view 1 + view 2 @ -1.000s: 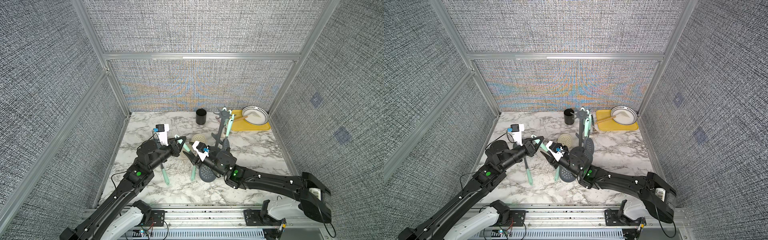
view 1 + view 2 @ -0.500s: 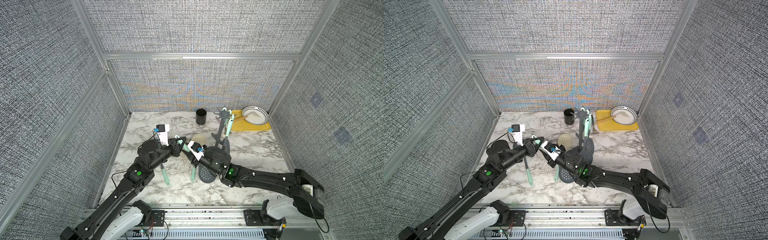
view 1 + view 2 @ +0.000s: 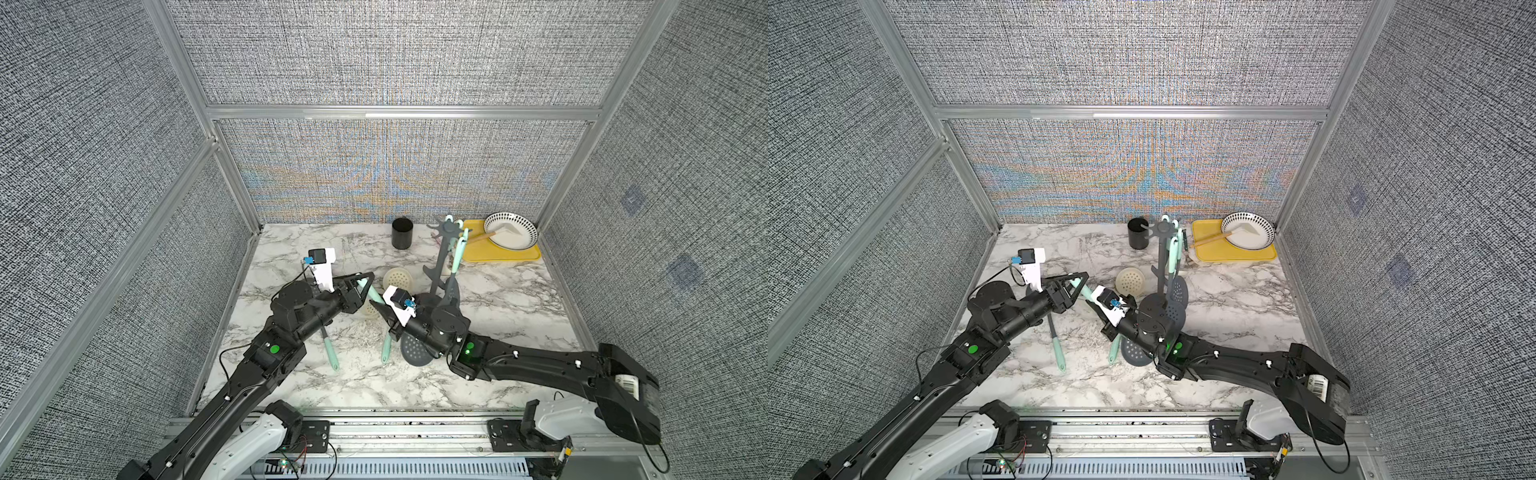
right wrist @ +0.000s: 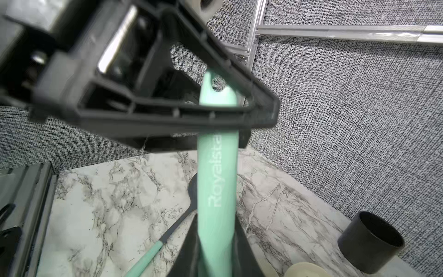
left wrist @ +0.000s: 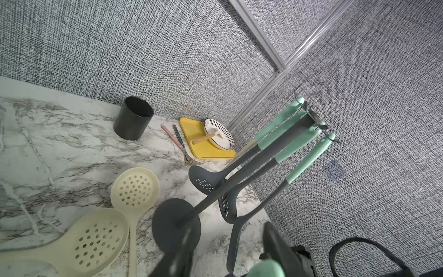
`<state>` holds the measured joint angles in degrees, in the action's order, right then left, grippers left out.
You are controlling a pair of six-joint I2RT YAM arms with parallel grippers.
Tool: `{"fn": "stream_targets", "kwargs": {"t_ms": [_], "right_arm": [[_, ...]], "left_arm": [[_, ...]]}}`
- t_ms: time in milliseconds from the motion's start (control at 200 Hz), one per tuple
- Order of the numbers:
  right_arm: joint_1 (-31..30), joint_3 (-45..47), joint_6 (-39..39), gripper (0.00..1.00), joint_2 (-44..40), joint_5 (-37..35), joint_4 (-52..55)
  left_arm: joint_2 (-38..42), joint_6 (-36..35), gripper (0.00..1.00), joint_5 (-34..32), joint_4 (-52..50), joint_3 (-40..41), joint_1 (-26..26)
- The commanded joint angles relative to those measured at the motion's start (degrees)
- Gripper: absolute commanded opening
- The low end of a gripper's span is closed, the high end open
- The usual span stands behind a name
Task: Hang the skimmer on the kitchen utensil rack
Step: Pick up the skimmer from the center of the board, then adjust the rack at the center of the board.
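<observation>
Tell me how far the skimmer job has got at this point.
Done: the skimmer has its handle raised off the table. In hand: a handover, with the right pincer clamped on the handle and the left pincer open around its far end. Left: carrying it to the rack, which stands apart from both arms, and slipping the handle's hole over a hook. None of that is done yet.

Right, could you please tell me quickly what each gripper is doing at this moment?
Left gripper: around the handle end of the skimmer; opening to let go.
Right gripper: closed on the skimmer's handle.
</observation>
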<state>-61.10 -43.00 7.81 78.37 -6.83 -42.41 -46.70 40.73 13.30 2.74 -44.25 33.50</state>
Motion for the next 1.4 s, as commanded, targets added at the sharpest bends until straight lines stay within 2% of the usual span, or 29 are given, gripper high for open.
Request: {"fn": "stream_targets", "kwargs": {"t_ms": [0, 140, 240, 295, 435, 561, 681, 826, 976, 1126, 1236, 1391], "right_arm": [[0.05, 2.11, -5.21, 0.0, -3.62, -0.25, -1.01], [0.63, 7.58, -9.97, 0.0, -11.44, -0.83, 1.86], [1.56, 11.37, -12.91, 0.0, -18.37, -2.61, 6.14], [2.47, 13.08, -13.89, 0.0, -22.2, -3.07, 8.57], [6.02, 16.11, -15.82, 0.0, -33.52, -4.19, 15.72], [12.12, 16.66, -17.41, 0.0, -44.13, -4.62, 24.01], [18.56, 13.93, -17.19, 0.0, -49.4, -1.0, 32.7], [22.87, 10.05, -15.32, 0.0, -51.6, 1.97, 39.81], [25.08, 8.81, -15.0, 0.0, -51.55, 3.66, 41.45], [28.93, 7.5, -14.93, 0.0, -49.5, 7.89, 42.04], [35.01, 6.7, -16.08, 0.0, -47.04, 15.41, 41.2], [46.37, 7.0, -20.95, 0.0, -43.84, 30.2, 36.11]], "left_arm": [[2.54, -4.96, 0.99, 2.74, 3.67, -0.39, -0.01], [5.03, -11.1, 0.99, 6.44, 6.74, 0.59, 0.05], [3.08, -13.61, 0.96, 7.83, 7.67, 0.62, -0.01], [1.16, -13.94, 0.92, 10.78, 9.62, 0.56, -0.01], [-5.31, -14.33, 0.8, 16.27, 17.02, 0.99, -0.01], [-12.67, -17.12, 0.78, 16.07, 19.04, -0.94, -0.01], [-22.44, -19.92, 0.77, 24.41, 24.19, -5.68, -0.01], [-33.26, -26.77, 0.76, 36.56, 26.91, -13.3, 0.08], [-40.25, -38.87, 0.72, 39.3, 24.0, -18.99, 0.14], [-46.84, -46.15, 0.67, 42.78, 15.15, -27.8, -0.01], [-50.8, -45.95, 0.64, 45.64, 14.39, -31.34, -0.01], [-55.8, -42.52, 0.51, 49.51, 16.98, -35.12, 0.17]]}}
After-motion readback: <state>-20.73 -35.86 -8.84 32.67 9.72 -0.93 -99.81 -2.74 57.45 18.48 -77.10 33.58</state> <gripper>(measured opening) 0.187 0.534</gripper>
